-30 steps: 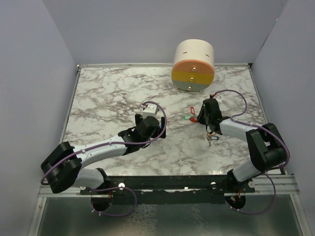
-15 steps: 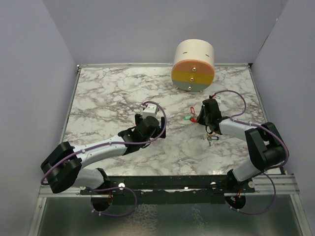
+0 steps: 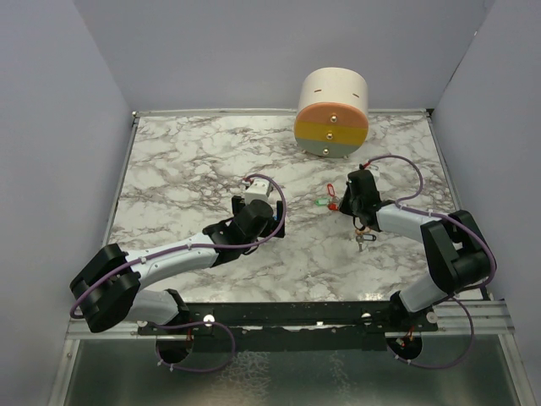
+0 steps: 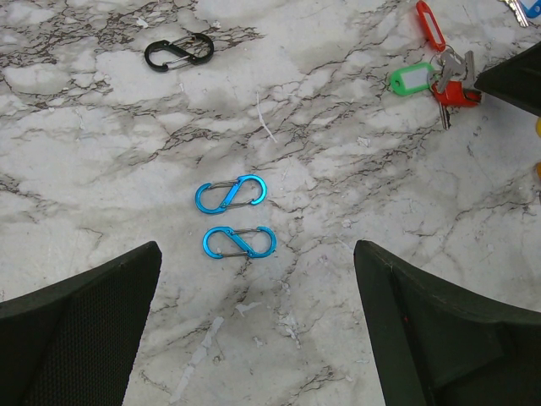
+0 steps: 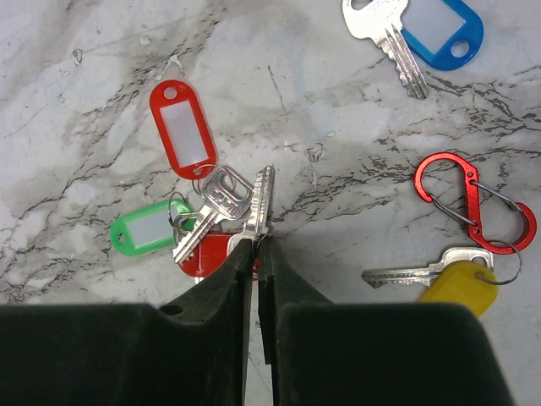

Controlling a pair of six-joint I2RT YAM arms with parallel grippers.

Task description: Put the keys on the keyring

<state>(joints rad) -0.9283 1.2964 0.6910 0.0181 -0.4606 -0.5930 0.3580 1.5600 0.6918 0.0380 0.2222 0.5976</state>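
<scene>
My right gripper [image 5: 256, 247] pinches a silver key [image 5: 261, 196] by its head. My left gripper [image 4: 256, 258] hangs wide above blue clips [image 4: 230, 194].

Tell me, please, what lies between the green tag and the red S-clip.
In the right wrist view, two silver keys lie there, one pinched by the right tool, then bare marble.
</scene>
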